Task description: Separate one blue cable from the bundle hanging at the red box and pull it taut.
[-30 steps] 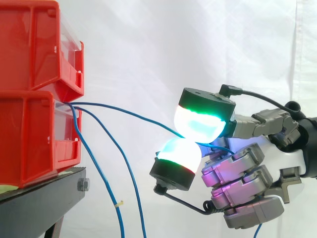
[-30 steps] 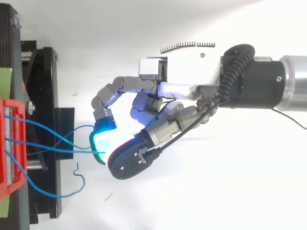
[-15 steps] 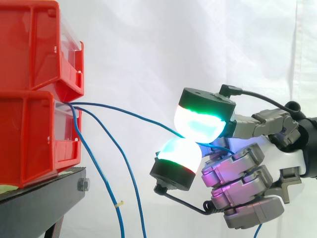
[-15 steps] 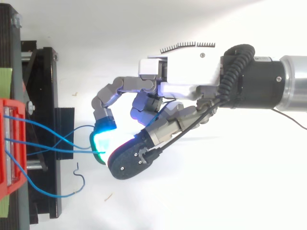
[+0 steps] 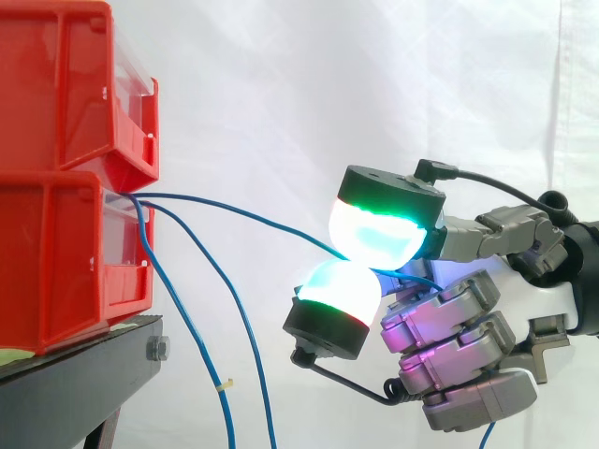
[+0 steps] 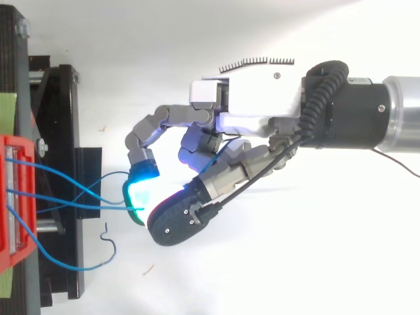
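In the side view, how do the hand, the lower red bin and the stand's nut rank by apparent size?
1. hand, pinching the blue cable; possibly nearer the camera.
2. lower red bin, cut off at the left edge.
3. nut.

Two red bins are stacked at the left edge, the upper red bin [image 5: 65,84] on the lower red bin [image 5: 56,262], both on a black stand [image 5: 75,383] at lower left. White curtain [image 5: 281,84] behind. The hand [image 5: 459,327] is at centre right, with two glowing pads [image 5: 374,234] pressed together, one above the other, pinching a blue cable [image 5: 243,212]. That cable runs from the lower bin's front lip down and right to the pinch, nearly straight with a slight curve. Two other blue cables [image 5: 245,323] leave the same lip and hang loose to the bottom edge; one carries a small yellowish tag [image 5: 225,383]. The remaining fingers are curled below the pinch.
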Controlling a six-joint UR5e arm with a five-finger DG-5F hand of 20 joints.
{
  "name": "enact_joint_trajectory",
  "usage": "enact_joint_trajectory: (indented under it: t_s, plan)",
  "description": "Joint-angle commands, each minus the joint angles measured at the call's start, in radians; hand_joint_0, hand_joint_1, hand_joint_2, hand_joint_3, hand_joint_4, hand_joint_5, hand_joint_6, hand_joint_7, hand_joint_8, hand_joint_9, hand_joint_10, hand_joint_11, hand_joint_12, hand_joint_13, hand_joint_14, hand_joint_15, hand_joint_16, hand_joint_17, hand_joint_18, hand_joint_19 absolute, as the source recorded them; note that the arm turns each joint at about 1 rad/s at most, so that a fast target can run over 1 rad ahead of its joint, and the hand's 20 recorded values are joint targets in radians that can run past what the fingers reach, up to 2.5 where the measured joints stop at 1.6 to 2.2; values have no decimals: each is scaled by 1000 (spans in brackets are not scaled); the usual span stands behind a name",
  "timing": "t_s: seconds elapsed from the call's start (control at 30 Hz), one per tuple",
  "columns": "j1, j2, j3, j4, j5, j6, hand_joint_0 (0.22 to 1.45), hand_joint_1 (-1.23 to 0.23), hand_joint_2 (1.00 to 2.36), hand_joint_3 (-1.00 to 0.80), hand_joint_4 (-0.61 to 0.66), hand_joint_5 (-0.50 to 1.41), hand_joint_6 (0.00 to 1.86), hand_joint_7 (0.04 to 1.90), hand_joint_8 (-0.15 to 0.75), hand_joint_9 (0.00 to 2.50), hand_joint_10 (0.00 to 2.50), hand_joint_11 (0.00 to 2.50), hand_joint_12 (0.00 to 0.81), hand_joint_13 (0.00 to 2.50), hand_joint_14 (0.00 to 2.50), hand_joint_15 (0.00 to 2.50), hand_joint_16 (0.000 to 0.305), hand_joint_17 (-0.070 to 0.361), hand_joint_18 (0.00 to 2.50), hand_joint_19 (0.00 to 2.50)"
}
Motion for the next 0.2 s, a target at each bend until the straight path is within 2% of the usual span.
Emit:
enact_joint_trajectory:
  t_s: [0.0,0.17]
  plan:
    - [0,0,0,0,0,0,800,-837,1017,-250,-134,-197,921,1366,280,1070,1889,1321,323,1038,2342,1417,29,66,1343,1567]
    - [0,0,0,0,0,0,800,-837,1017,-249,-133,-197,921,1366,280,1070,1884,1328,319,1039,2339,1413,29,65,1343,1576]
